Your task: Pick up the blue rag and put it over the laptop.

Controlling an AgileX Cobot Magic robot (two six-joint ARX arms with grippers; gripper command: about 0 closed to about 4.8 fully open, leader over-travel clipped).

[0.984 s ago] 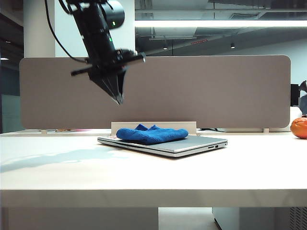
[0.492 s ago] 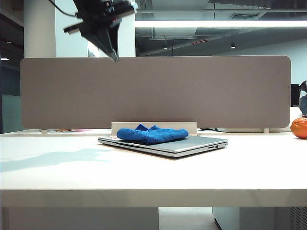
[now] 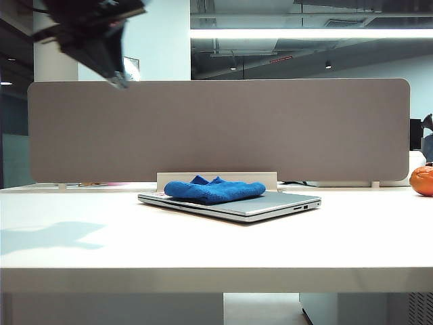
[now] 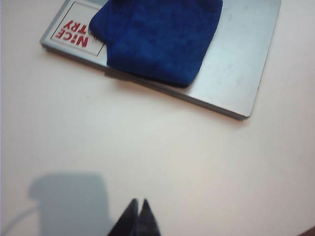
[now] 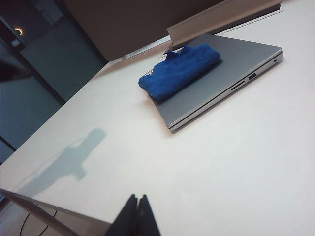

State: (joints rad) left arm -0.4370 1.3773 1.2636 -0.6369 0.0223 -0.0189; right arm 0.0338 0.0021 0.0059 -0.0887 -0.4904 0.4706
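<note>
At centre frame of the exterior view, the blue rag [image 3: 214,189] lies bunched on the closed lid of the laptop [image 3: 270,203], covering its left part; the right part of the lid stays bare. The laptop rests flat on the white table [image 3: 203,250].

The left gripper [image 3: 116,76] hangs in the upper left of that view, well above and apart from the rag, jaws pressed together and empty. The right gripper [image 5: 138,216] shows at the lower edge of its wrist view, tips likewise together, holding nothing.

Assessment: the rag looks light, soft and limp, and would sag when lifted. A pinch on a raised fold near its middle appears the soundest hold; the smooth lid beneath may let it slide.
</note>
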